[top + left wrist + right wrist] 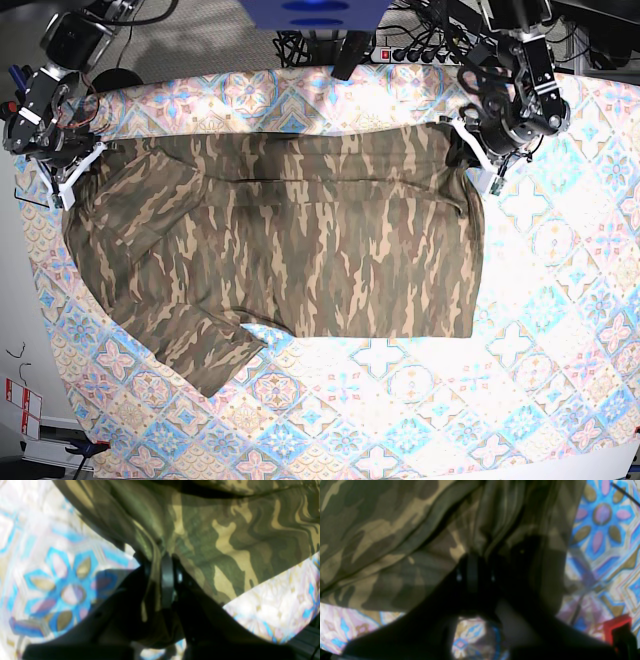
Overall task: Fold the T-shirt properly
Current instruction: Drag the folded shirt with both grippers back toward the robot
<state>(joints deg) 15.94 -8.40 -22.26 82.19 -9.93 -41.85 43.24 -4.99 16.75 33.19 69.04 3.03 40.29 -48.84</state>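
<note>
Both your tools are clamped on the T-shirt (290, 240), spread across the tablecloth (520, 330): left tool (472, 152) and right tool (72, 172) at its far corners. Pull unevenly and cloth could slip free, skewing the fold.

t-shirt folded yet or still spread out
Partly folded: the T-shirt lies wide on the tablecloth, its far edge doubled over, one sleeve sticking out, both far corners pinched by grippers.

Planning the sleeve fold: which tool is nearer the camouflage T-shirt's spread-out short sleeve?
Right. The right tool grips the camouflage T-shirt at the edge above that sleeve; the left tool grips the opposite end.
</note>
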